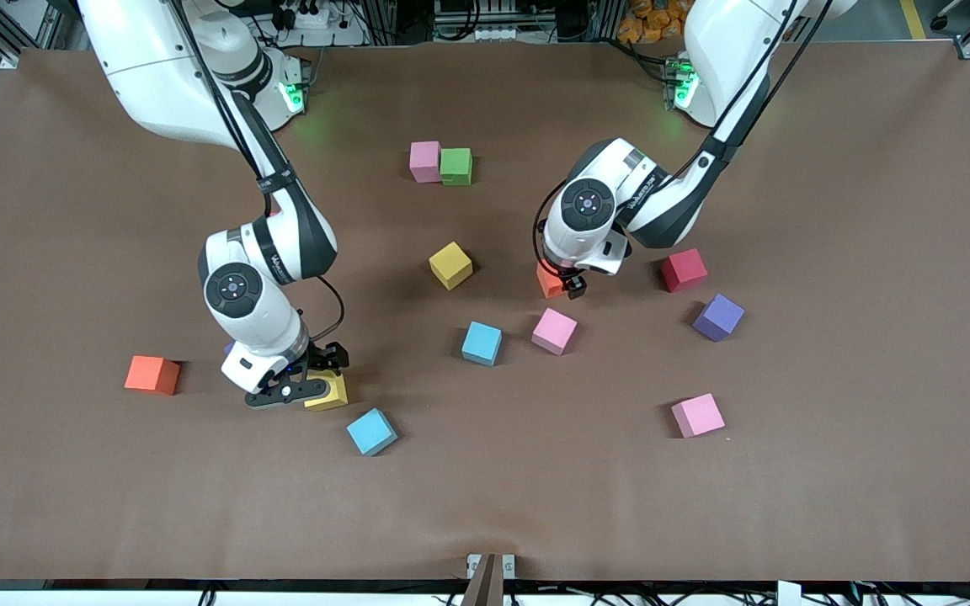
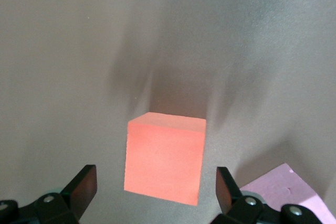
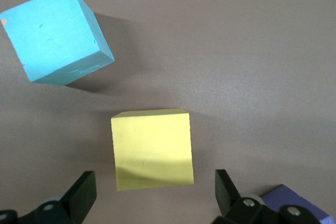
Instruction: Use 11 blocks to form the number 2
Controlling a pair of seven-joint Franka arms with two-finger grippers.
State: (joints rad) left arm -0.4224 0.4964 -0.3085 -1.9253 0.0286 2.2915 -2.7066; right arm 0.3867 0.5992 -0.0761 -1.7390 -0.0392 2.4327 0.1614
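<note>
Left gripper [image 2: 156, 192] wide, above orange cube [image 2: 164, 158] | right gripper [image 3: 155, 192] wide above yellow cube [image 3: 152, 148]

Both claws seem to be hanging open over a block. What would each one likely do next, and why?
Probably lower and close. The left gripper stands open above the orange block, and the right gripper stands open above a yellow block. Neither block is gripped yet, and only a pink block and the green block touch so far.
</note>
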